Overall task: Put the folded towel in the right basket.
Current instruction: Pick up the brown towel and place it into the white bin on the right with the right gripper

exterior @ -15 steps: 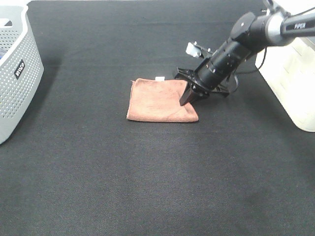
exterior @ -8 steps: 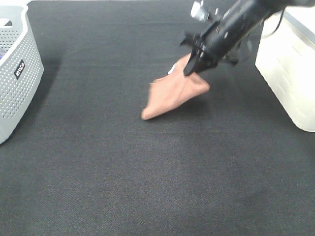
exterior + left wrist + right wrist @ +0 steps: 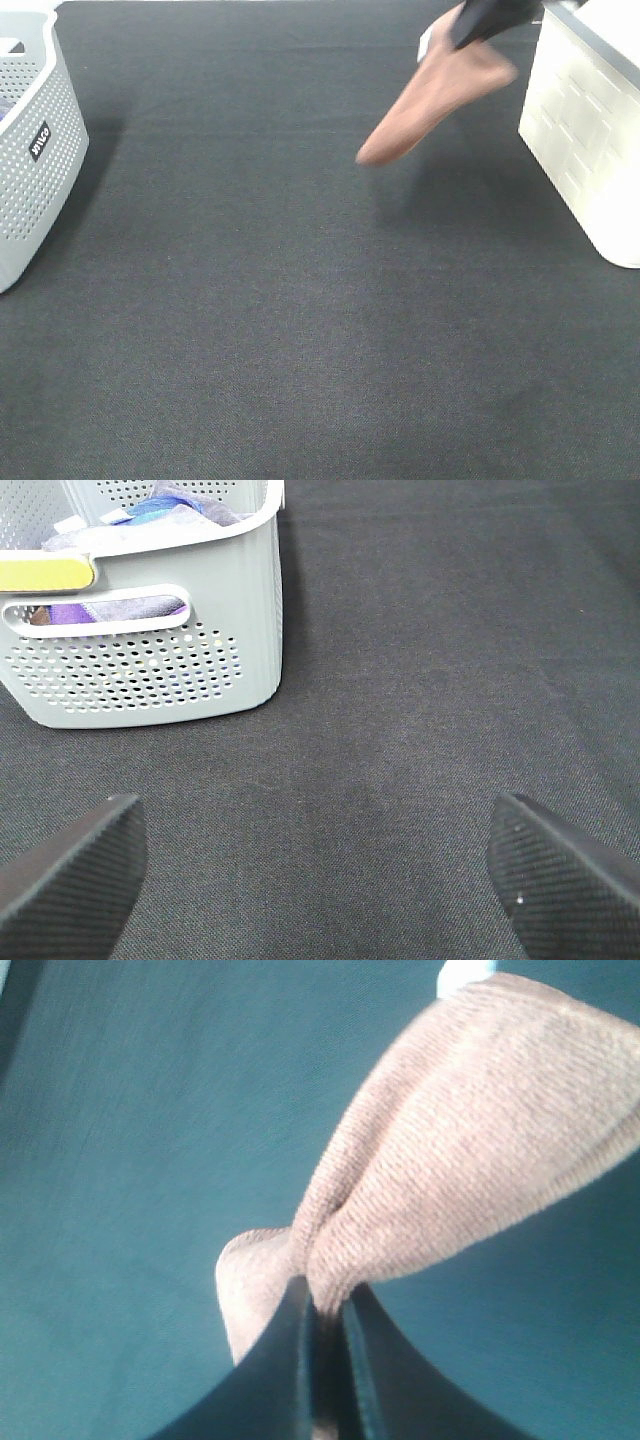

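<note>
The folded towel [image 3: 435, 95] is salmon-brown and hangs in the air at the top right of the high view, clear of the dark table. My right gripper [image 3: 462, 38] is shut on its upper edge, just left of the white right basket [image 3: 590, 130]. In the right wrist view the fingers [image 3: 290, 1360] pinch the bunched towel [image 3: 450, 1180], which hangs away from them. My left gripper [image 3: 320, 880] is open and empty above the dark mat, its two fingertips [image 3: 70, 865] wide apart; it does not show in the high view.
A grey perforated basket [image 3: 40, 150] stands at the far left; in the left wrist view the basket [image 3: 150, 650] holds coloured cloths. The dark mat [image 3: 300, 330] covers the whole table.
The right gripper has lifted the towel off the mat and carried it up and to the right, toward the white basket. The towel now hangs free.
</note>
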`<state>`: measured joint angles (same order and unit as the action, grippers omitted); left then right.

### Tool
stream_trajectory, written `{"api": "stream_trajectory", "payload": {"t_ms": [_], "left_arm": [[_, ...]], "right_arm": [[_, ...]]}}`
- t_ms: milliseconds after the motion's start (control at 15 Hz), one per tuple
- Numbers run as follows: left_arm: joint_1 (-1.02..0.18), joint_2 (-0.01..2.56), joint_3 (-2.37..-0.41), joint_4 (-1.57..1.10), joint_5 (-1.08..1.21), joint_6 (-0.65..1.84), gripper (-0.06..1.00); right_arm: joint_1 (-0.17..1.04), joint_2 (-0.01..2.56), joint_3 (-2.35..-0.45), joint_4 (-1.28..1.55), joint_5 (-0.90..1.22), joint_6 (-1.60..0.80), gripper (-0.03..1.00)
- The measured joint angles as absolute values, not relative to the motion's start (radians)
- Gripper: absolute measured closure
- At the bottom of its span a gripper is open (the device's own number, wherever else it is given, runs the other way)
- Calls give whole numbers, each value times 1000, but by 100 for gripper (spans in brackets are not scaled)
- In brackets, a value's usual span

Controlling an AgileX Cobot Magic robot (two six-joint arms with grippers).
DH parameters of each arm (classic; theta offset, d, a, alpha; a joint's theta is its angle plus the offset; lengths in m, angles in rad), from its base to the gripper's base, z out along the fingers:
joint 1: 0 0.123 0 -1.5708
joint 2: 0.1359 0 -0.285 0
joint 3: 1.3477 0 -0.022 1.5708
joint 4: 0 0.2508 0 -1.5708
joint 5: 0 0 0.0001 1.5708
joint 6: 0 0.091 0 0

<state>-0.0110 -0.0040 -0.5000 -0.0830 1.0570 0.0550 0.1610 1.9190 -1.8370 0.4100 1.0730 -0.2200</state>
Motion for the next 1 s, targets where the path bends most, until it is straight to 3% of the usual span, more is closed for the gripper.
{"api": "stream_trajectory", "payload": {"t_ms": [267,667,1000], "left_arm": [[-11,-4,-500,-83,1057,55,7],[-11,-4,-500,-83,1057,55,7],[-11,-4,-500,-83,1057,55,7]], "right_arm": [[12,1839,-1837,409,1075,-218,95],[-309,1818,-1837,477,1010,-218,95],[-391,1886,-1837,478,992,-218,95]]}}
